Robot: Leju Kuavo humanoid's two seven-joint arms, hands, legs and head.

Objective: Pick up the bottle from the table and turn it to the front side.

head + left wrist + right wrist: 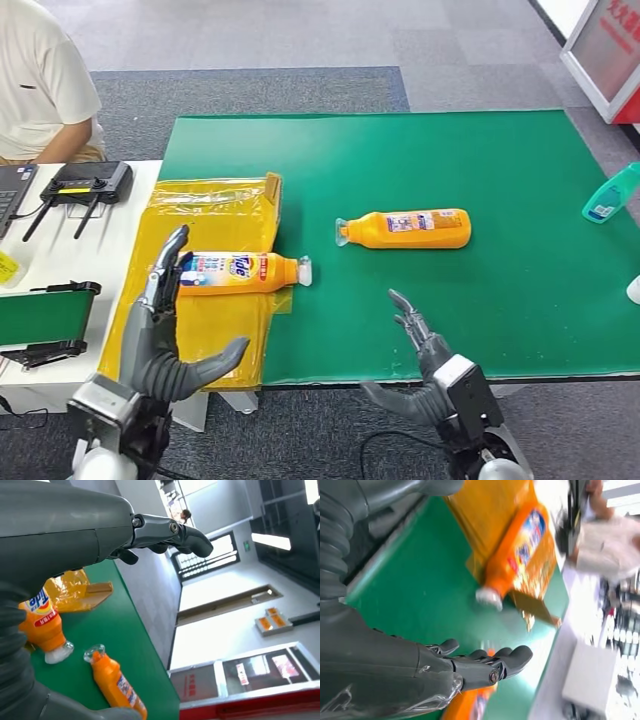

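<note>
Both robot hands hover with fingers spread, holding nothing, at the near table edge in the head view: the left hand over yellow plastic sheeting, the right hand over the green mat. An orange bottle lies on its side mid-mat, clear cap pointing left; a second orange bottle, blue-and-red label up, rests across the sheeting's right edge.

Left wrist view: the left hand's fingers extend above both bottles, capped ends close together.

Right wrist view: blurred, the labelled bottle lies beyond the right hand's open fingers.

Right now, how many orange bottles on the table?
2. One lies on the yellow bag at the mat's left edge, by the left hand. The other lies mid-mat, beyond the right hand. None looks hidden.
</note>
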